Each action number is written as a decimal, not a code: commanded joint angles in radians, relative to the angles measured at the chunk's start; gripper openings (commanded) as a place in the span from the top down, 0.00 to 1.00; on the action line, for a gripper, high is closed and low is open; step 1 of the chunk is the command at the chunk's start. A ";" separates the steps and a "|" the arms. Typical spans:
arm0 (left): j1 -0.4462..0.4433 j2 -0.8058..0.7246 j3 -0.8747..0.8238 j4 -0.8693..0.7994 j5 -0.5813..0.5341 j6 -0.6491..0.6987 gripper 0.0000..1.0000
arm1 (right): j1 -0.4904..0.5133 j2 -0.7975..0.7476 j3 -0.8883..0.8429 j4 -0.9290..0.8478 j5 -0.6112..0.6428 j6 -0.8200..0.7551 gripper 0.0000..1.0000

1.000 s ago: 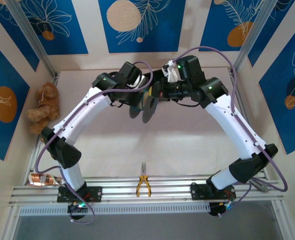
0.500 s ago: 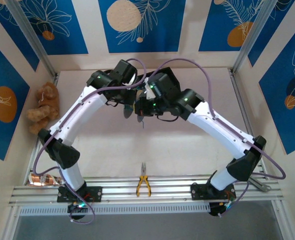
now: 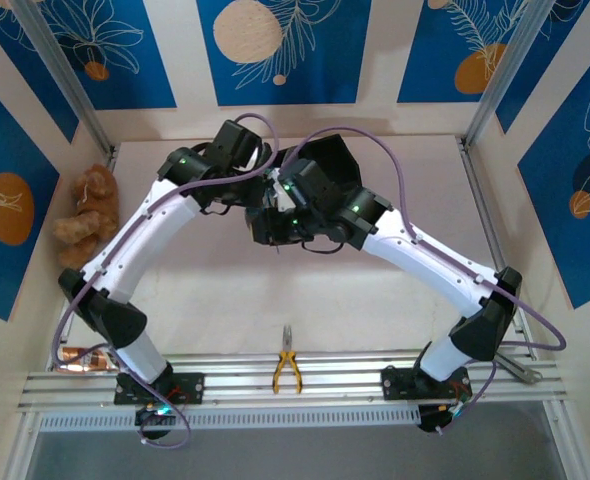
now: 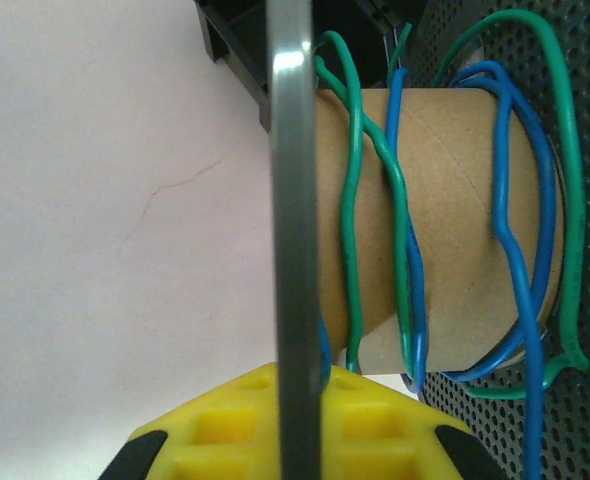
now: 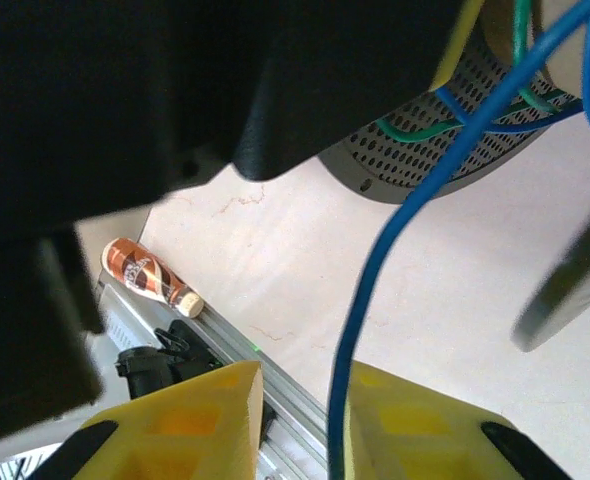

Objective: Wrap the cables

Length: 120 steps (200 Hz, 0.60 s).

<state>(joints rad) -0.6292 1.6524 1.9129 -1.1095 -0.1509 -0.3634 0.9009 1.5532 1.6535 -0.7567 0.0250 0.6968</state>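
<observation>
**A:** Nearest first?

**B:** Pliers [image 3: 286, 368] on the near rail. Further out, over the counter [image 3: 225, 290], the arms meet.

**A:** The tools?

**B:** The left tool [image 4: 295, 420] pinches the metal flange [image 4: 293, 150] of the spool [image 4: 455, 220]. The right tool [image 5: 300, 420] is spread, with a blue strand [image 5: 375, 270] running through the gap.

**A:** And the cables [image 4: 355, 200]?

**B:** Green and blue, a few loose turns round the cardboard core.

**A:** Progress?

**B:** Partway, I'd judge. The turns are slack, and that blue tail needs winding on.
</observation>
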 commanded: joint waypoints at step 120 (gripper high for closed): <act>0.023 -0.145 -0.042 0.217 0.076 -0.077 1.00 | -0.166 -0.262 -0.371 0.332 -0.366 0.109 0.69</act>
<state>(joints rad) -0.6250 1.5585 1.8668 -1.0241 -0.0944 -0.3962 0.7448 1.3327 1.3121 -0.4747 -0.2512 0.7765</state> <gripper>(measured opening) 0.076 0.321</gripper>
